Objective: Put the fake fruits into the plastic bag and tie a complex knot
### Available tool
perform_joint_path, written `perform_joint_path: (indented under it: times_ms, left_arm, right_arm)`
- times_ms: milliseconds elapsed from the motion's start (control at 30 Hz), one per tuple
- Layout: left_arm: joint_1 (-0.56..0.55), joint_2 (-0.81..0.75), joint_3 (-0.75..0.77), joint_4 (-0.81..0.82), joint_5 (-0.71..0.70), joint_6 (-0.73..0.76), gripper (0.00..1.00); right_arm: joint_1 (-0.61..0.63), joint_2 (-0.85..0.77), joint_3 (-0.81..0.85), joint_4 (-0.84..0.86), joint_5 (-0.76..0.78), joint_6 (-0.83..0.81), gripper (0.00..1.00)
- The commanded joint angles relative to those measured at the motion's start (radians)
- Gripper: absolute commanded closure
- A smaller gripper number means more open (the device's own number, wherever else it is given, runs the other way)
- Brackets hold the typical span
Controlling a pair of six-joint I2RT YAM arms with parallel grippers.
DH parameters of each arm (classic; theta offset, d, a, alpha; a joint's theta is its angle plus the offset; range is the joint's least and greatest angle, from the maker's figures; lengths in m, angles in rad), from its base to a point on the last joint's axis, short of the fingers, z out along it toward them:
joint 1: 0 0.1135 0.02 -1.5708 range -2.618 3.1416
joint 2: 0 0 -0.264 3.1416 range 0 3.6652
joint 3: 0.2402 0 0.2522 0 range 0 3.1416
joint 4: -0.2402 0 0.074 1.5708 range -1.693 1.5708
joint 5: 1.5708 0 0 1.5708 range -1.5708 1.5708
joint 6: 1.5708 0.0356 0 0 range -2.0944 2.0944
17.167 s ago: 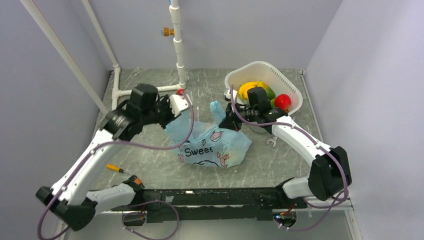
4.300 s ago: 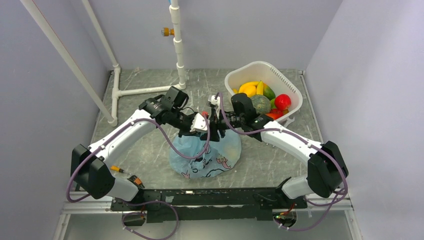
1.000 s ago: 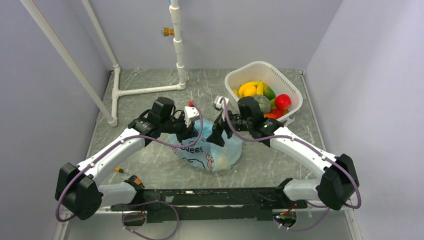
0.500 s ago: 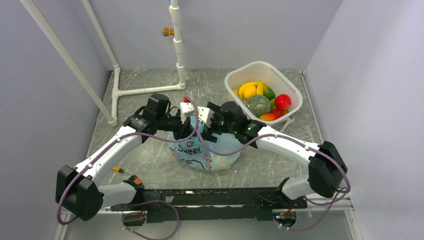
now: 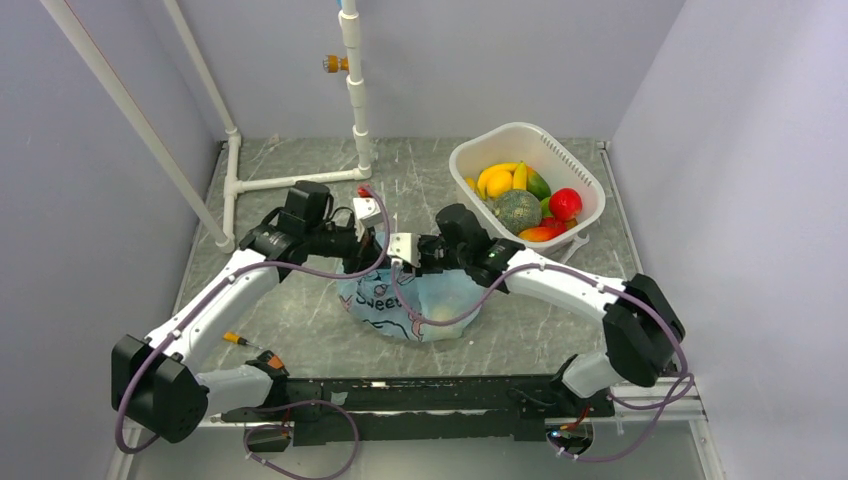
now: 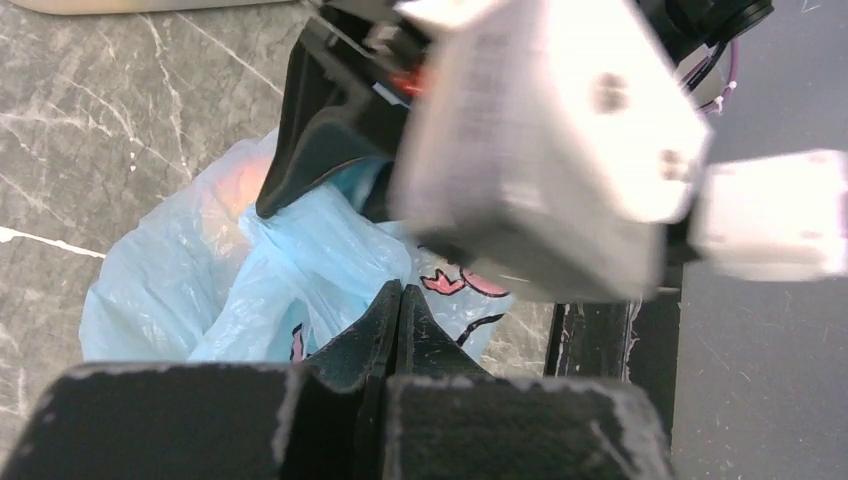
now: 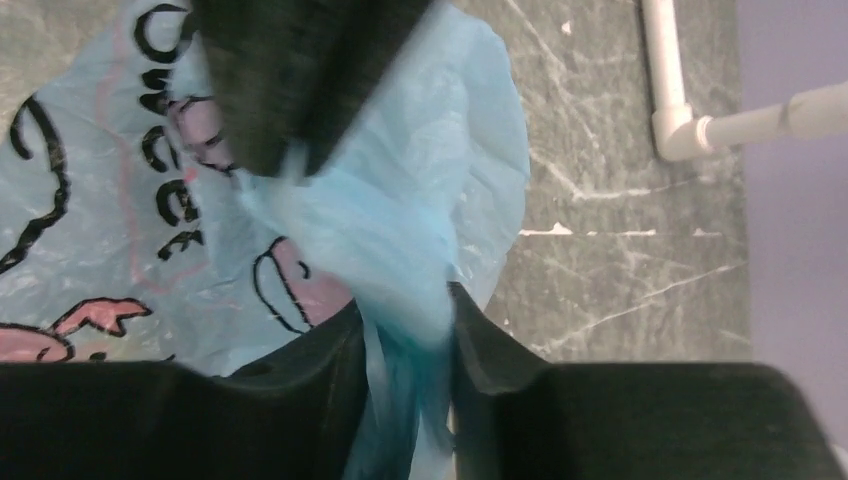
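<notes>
The light-blue plastic bag (image 5: 412, 298) sits mid-table with dark lettering; a yellowish fruit (image 5: 441, 318) shows through its film. My left gripper (image 5: 364, 243) is at the bag's top left, jaws pressed shut (image 6: 400, 292) on a strip of bag film (image 6: 262, 300). My right gripper (image 5: 388, 260) is close beside it, shut (image 7: 405, 325) on a bunched handle of film (image 7: 400, 270). The left gripper's finger (image 7: 285, 80) shows at the top of the right wrist view. More fake fruits, yellow (image 5: 496, 181), green melon (image 5: 520, 210) and red (image 5: 565, 203), lie in the basket. I cannot make out a knot.
The white slotted basket (image 5: 572, 165) stands at the back right. A white pipe frame (image 5: 290, 181) with an upright (image 5: 355, 80) stands at the back left. An orange-handled screwdriver (image 5: 232, 338) lies at the near left.
My right gripper has swung left across the bag's top, close to the left gripper. The left gripper has shifted slightly right. The bag's top is drawn together between them.
</notes>
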Motion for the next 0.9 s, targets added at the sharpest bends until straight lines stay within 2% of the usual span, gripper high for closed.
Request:
perform_joint_path:
  times_ms: [0, 67, 233, 367, 433, 667, 800, 867]
  left_arm:
    - [0.012, -0.050, 0.019, -0.023, 0.090, 0.003, 1.00]
    - [0.012, -0.063, -0.014, -0.020, 0.086, -0.017, 1.00]
    - [0.012, -0.078, -0.126, 0.115, -0.060, -0.127, 1.00]
    - [0.011, -0.040, -0.154, 0.194, -0.209, -0.194, 1.00]
    - [0.010, -0.012, -0.161, 0.209, -0.212, -0.192, 1.00]
    - [-0.102, 0.064, -0.215, 0.166, -0.207, -0.215, 1.00]
    - [-0.113, 0.055, -0.256, 0.220, -0.254, -0.291, 1.00]
    - [-0.104, 0.041, -0.249, 0.247, -0.227, -0.318, 1.00]
  right_arm:
    - [-0.049, 0.054, 0.114, -0.019, 0.003, 0.095, 0.87]
    - [-0.084, 0.063, 0.163, -0.047, -0.031, 0.184, 1.00]
    - [-0.163, 0.049, 0.222, -0.068, -0.153, 0.430, 1.00]
    - [-0.181, 0.026, 0.210, -0.079, -0.259, 0.545, 1.00]
    - [-0.181, 0.015, 0.190, -0.065, -0.270, 0.591, 1.00]
    - [-0.183, 0.022, 0.189, -0.072, -0.169, 0.716, 1.00]
    - [-0.172, -0.010, 0.157, -0.048, -0.047, 0.733, 1.00]
    - [-0.163, -0.034, 0.124, -0.029, -0.024, 0.710, 1.00]
